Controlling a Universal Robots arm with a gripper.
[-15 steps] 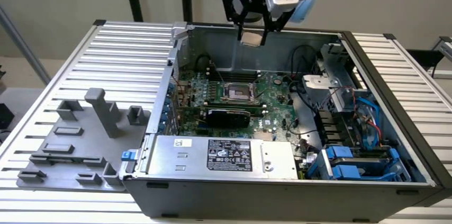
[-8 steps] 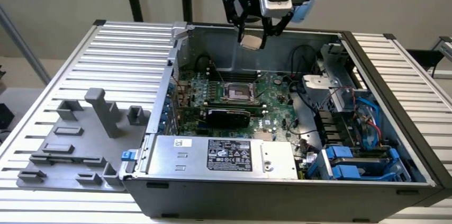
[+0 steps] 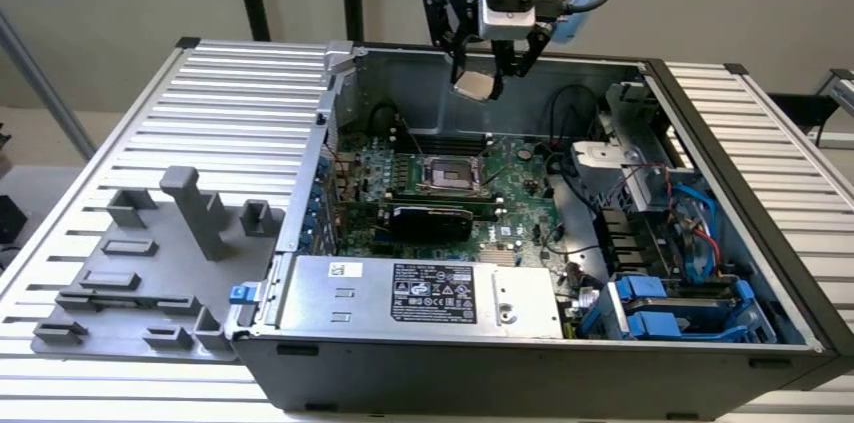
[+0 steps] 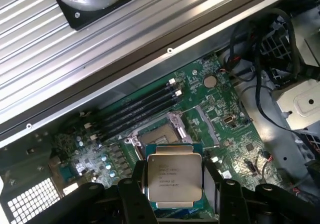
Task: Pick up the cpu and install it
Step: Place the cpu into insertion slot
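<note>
Here we go: the jaws are clamped on the cpu (image 3: 477,86), one finger on each of two opposite edges, and the chip is up in the air. In the exterior view it hangs slightly tilted over the far side of the open computer case (image 3: 534,368), near the back wall, well above the motherboard (image 3: 518,165). It isn't touching anything but the jaws.

From the wrist view, the cpu (image 4: 174,178) sits square between the dark fingers (image 4: 136,186), silver top facing the camera, with printed lettering too small to read. Just beyond it on the green board lies the socket (image 4: 161,134) with its metal frame, and the chip is not yet seated there. The memory slots (image 4: 145,106) run alongside it.

Nearer the camera in the exterior view, the grey power supply (image 3: 420,293) with its black label fills the left and middle of the case's front edge. The case rests on the ribbed worktop (image 3: 227,93), and a grey fixture (image 3: 147,263) stands at the exterior view's left.
</note>
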